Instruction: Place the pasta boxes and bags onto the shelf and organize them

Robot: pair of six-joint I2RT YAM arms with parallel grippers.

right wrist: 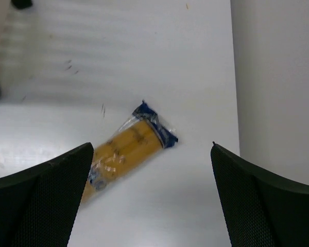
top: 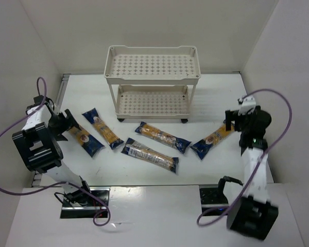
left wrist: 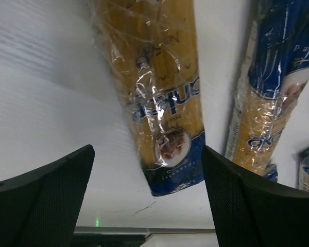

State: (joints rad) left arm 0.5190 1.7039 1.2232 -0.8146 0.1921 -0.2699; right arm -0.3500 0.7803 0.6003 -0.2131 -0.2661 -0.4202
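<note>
Five pasta packets lie flat on the table in front of the shelf (top: 152, 66), a cream two-tier cart whose trays hold nothing. From left they are one packet (top: 83, 138), a second (top: 104, 128), a lower middle one (top: 149, 155), an upper middle one (top: 162, 137) and the right one (top: 212, 139). My left gripper (top: 68, 120) is open and empty over the leftmost packet (left wrist: 165, 103), with its neighbour (left wrist: 270, 98) to the right. My right gripper (top: 229, 121) is open and empty above the far end of the right packet (right wrist: 126, 149).
White walls enclose the table on the left, back and right; the right wall (right wrist: 278, 77) is close to my right gripper. The cart's dark casters (right wrist: 20, 3) show at the top left of the right wrist view. Purple cables loop off both arms.
</note>
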